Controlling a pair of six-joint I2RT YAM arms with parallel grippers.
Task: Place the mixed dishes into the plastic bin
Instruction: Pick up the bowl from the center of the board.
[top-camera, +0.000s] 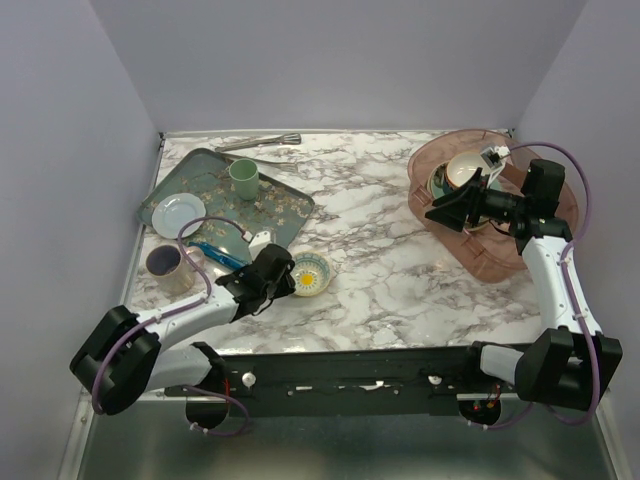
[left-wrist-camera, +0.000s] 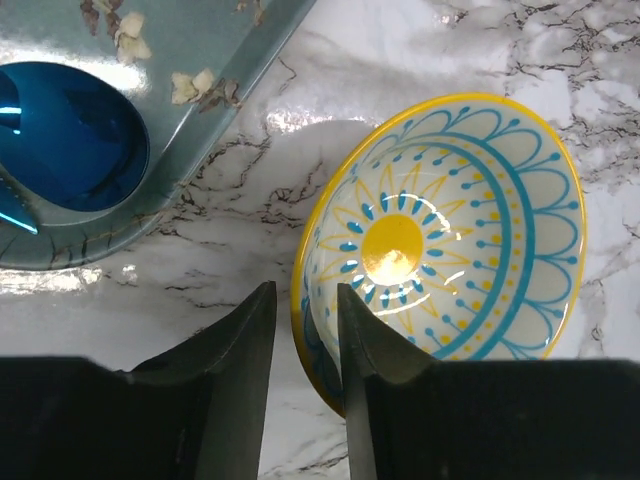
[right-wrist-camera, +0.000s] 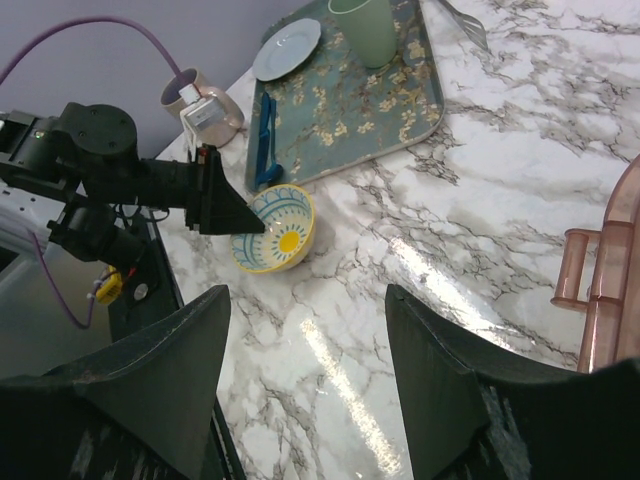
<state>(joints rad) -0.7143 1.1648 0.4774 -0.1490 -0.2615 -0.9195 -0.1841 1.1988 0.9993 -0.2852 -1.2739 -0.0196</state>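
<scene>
The blue-yellow patterned bowl (left-wrist-camera: 440, 230) (top-camera: 311, 273) (right-wrist-camera: 275, 232) sits slightly tilted on the marble table, right of the tray. My left gripper (left-wrist-camera: 305, 290) (top-camera: 284, 278) straddles the bowl's near-left rim. One finger is inside the bowl and the other outside. A strip of marble still shows between the outer finger and the rim, so the jaws are narrowed but open. My right gripper (right-wrist-camera: 305, 300) (top-camera: 441, 212) hangs open and empty by the left side of the plastic bin (top-camera: 490, 262) (right-wrist-camera: 598, 268). The bin holds stacked dishes (top-camera: 462, 172), one cream inside, one green.
The dark-green floral tray (top-camera: 285, 212) at the left carries a pale blue plate (top-camera: 178, 211), a mint cup (top-camera: 243, 178) and a blue spoon (top-camera: 216, 254). A mug (top-camera: 166, 266) stands by the table's left edge. Metal tongs (top-camera: 262, 143) lie at the back.
</scene>
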